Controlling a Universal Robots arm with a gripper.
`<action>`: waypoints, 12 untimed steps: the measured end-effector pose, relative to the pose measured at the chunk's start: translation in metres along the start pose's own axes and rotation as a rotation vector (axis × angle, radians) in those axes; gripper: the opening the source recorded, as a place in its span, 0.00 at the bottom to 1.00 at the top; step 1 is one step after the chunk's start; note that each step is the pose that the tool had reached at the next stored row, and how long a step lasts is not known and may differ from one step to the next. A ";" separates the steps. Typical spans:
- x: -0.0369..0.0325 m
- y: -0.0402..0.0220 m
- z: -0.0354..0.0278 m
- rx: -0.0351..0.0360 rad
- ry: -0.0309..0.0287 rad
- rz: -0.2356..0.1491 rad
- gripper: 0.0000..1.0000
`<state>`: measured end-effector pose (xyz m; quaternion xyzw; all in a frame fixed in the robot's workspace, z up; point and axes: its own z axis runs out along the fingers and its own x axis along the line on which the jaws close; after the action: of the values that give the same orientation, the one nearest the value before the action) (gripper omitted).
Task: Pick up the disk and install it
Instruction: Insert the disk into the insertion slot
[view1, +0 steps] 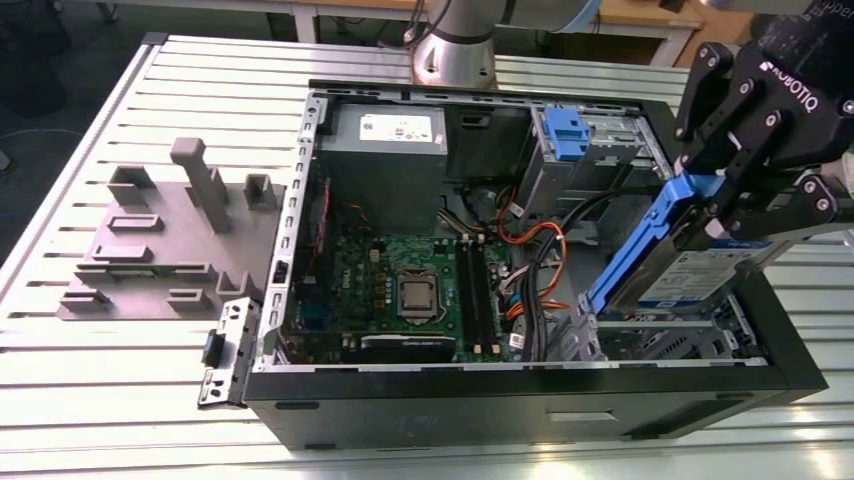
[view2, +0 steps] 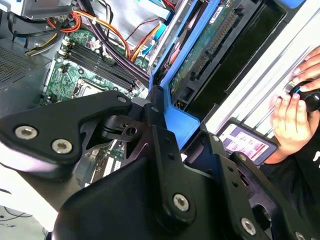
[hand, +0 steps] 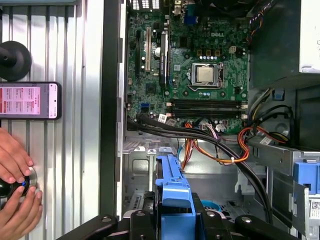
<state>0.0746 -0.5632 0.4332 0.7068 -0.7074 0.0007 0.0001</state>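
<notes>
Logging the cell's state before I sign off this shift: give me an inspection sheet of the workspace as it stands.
Surface: slatted metal table, carrying an open computer case.
Job's things: the disk, in blue rails, is tilted above the case's corner at the exterior view's right; not seated.
Clutter: grey fixture block; phone on the slats.
Grippers: gripper shut on the disk's blue rail.
Cables: orange and black cables lie inside the case beside the motherboard.
Surroundings: a person's hands near the phone; the arm's base behind the case.
</notes>
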 end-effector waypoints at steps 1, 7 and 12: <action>0.0002 0.0000 0.0006 0.0000 -0.0001 0.000 0.37; 0.0007 0.0000 0.0046 0.0000 -0.0001 0.000 0.37; 0.0009 0.0000 0.0099 0.0000 -0.0001 0.000 0.37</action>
<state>0.0746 -0.5641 0.4233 0.7068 -0.7074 0.0006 0.0000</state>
